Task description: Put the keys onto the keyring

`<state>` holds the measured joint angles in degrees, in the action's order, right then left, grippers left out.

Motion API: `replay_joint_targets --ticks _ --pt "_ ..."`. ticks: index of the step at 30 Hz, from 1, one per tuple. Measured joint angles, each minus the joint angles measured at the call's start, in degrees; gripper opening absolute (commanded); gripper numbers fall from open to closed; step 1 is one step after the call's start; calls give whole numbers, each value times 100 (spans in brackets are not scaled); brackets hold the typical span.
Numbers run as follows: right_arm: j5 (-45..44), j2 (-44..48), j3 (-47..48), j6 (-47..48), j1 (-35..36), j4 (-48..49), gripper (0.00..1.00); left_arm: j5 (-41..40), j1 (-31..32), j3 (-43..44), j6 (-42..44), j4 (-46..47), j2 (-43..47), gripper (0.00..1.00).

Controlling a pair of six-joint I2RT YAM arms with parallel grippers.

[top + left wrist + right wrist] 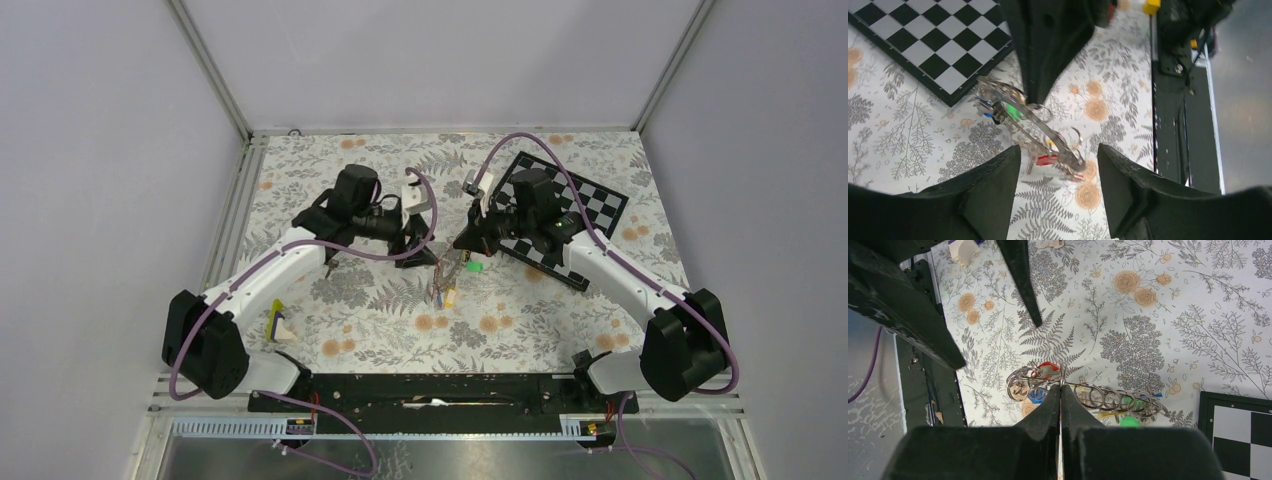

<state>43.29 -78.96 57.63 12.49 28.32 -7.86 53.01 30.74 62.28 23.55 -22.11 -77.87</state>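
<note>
A black-and-white chequered board (598, 206) lies flat on the flower-patterned counter (390, 320), far right. A small yellow-white object (277, 326) lies near left.

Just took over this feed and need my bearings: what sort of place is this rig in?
Probably a lab test booth, not a home: plain grey walls on metal frame posts, a chequered board, and a flowered cloth as the work surface.

Likely a robot lab booth: plain grey walls (90, 150), aluminium frame (210, 70).
</note>
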Motion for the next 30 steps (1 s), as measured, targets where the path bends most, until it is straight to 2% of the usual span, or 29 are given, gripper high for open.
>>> replay_joint_targets --ticks 7,14,21,30 --pt "-31 0 -11 -299 0 127 0 -881 260 72 -1438 811 -369 66" --pt "-33 -7 -11 -461 0 199 0 -1611 354 72 -2544 1405 -595 64" --pt "-151 -9 -42 -466 -39 258 0 -1939 400 70 -2898 1589 -691 55" --pt "-223 -9 -105 -459 -157 267 0 -2194 391 68 -2798 1585 -658 35"
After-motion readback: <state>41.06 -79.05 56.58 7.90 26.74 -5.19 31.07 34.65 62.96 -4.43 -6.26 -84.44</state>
